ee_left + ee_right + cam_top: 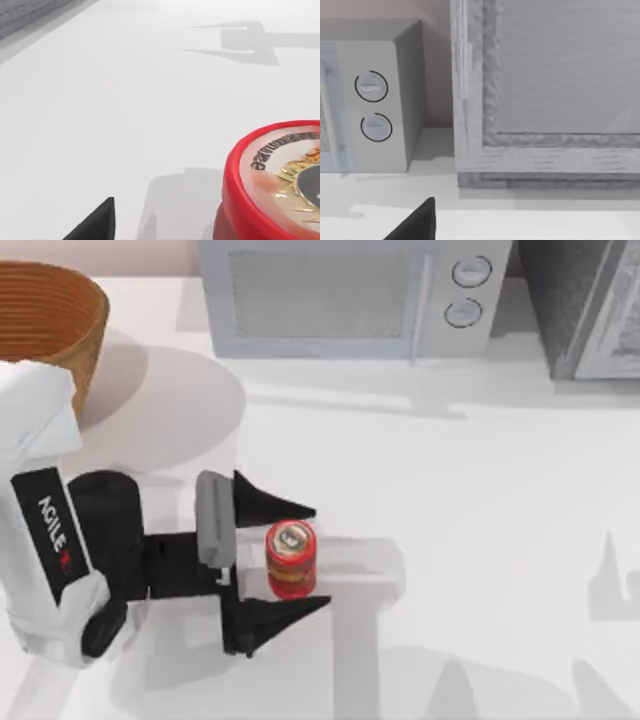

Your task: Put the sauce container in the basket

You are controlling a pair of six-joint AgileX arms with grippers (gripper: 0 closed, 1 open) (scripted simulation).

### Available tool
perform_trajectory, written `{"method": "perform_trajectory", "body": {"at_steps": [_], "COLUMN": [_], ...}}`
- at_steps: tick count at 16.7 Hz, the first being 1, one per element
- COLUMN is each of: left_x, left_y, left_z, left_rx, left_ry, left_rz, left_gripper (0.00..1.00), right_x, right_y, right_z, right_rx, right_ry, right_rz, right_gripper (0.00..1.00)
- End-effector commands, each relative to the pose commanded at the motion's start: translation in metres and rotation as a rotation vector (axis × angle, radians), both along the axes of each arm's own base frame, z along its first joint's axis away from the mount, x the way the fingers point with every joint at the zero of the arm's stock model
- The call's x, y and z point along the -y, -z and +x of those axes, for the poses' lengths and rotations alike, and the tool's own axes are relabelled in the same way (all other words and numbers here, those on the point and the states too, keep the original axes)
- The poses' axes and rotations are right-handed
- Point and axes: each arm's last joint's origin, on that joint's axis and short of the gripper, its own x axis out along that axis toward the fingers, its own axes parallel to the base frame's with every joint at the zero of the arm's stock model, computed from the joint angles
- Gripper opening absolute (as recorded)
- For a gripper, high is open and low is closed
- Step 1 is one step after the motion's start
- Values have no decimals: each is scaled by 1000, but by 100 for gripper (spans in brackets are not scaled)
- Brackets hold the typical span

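Note:
The sauce container [290, 558], a small red jar with a pale round top, stands upright on the white table left of centre. My left gripper [320, 556] is open, and its two black fingers [272, 502] sit on either side of the jar without touching it. In the left wrist view the jar's red-rimmed top [280, 180] is very close, beside one black fingertip [95, 225]. The basket [92, 335], woven and brown, stands at the table's far left corner, well away from the jar. My right arm is parked; one of its black fingers [417, 222] faces the back wall.
A grey microwave [340, 295] stands along the back edge, with a grey cabinet [590, 300] to its right. In the right wrist view, the microwave's dials [372, 107] and the cabinet's frame [470, 100] are close ahead. My left arm's white body [45, 540] lies between jar and basket.

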Motion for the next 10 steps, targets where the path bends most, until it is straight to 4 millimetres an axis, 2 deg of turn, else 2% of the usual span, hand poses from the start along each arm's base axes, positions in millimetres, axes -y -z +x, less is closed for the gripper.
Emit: {"method": "perform_trajectory", "body": {"at_steps": [5,10], "left_x": [5,5], "left_y": [1,1], "left_z": [-1,-1], "left_rx": [0,0], "left_ry": [0,0], "left_rz": [-1,-1], "left_gripper": [100,62], "right_x": [0,0], "right_y": [0,0], "right_z": [0,0], "right_rx": [0,0], "right_ry": [0,0], "right_rz": [0,0], "right_gripper": [100,100]}}
